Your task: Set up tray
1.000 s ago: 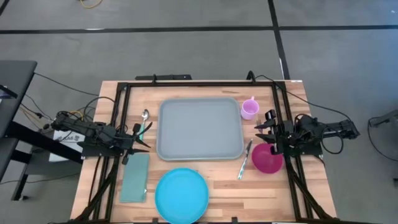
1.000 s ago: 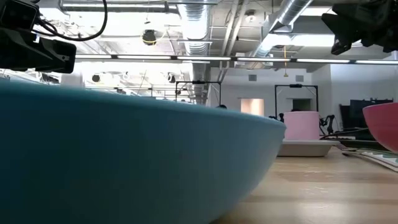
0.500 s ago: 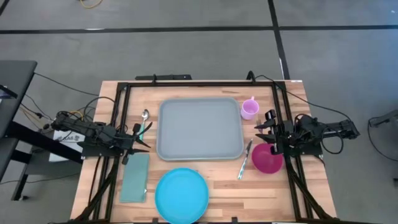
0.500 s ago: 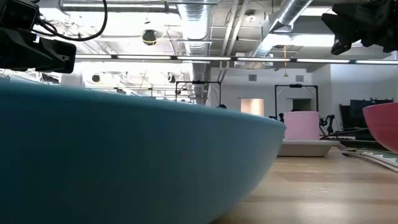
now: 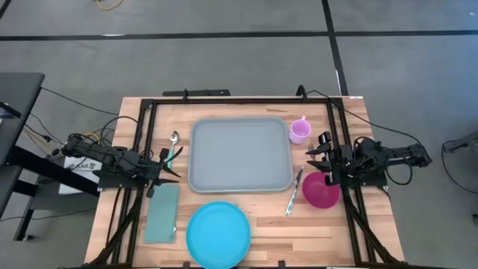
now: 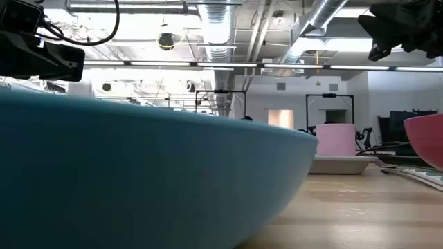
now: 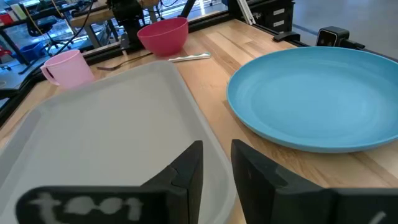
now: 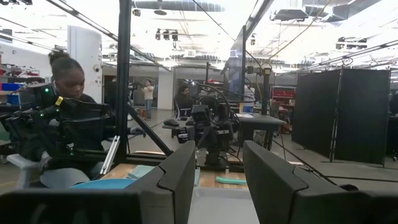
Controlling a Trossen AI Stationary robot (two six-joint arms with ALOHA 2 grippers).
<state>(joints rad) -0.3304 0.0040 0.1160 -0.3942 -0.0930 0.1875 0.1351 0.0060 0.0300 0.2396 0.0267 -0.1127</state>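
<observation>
Two grippers, both idle at the table edges, neither holding anything. Left gripper sits at the left side w/ fingers parted by a narrow gap, nothing between them, tips stopping just short of the tray's left rim in the high view. Right gripper sits at the right side, fingers spread wider, empty, hovering just beside the magenta bowl and above table level.

Tray lies flat in the table's centre, between the two arms, bare inside. Small pink cup stands just off its top-right corner, not touching as far as the high view shows. Spoon w/ a teal handle lies just left of the tray, near the left gripper. A second utensil lies slanted between the tray's right edge and the bowl. Round blue plate sits at the near table edge, below the tray; pale-teal napkin lies to its left, under the left arm.

Low view is mostly filled by the plate's rim; cup, tray edge and bowl show beyond. In the right wrist view a person sits in the room behind the table.
</observation>
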